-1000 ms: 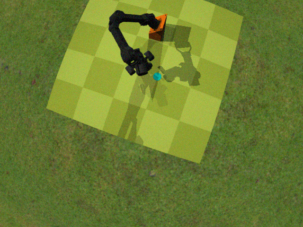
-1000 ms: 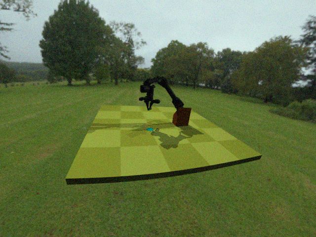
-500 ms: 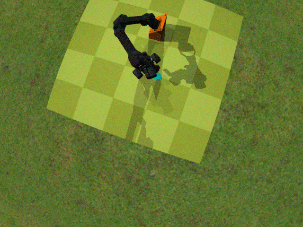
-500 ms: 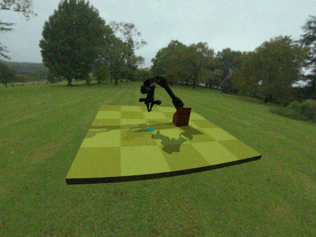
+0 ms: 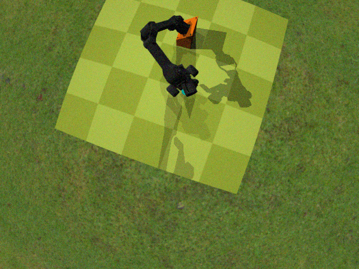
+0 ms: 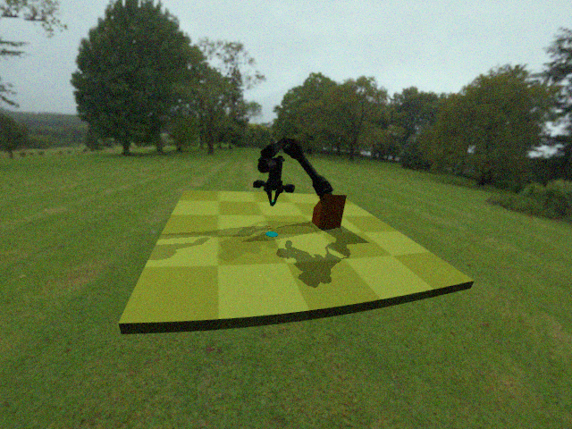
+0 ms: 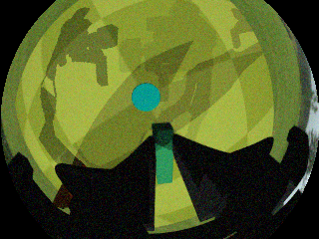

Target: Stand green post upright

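Observation:
My gripper (image 6: 273,203) (image 7: 161,139) points down and is shut on the green post (image 7: 164,166), high above the board. In the wrist view the post shows between the fingers, with a dark end at the fingertips and a lit green side below it. Its exact tilt cannot be told. The cyan circle (image 5: 183,92) (image 6: 271,233) (image 7: 146,97) lies flat on the board. In the exterior view it is below the fingertips; in the wrist view it is just above and left of them. In the top view the gripper covers most of the circle and hides the post.
The arm's orange base block (image 5: 183,42) (image 6: 329,212) stands on the yellow-green checkered board (image 5: 110,121) (image 6: 254,295). Shadows of the arm fall across the board around the circle. Grass surrounds the board's edges.

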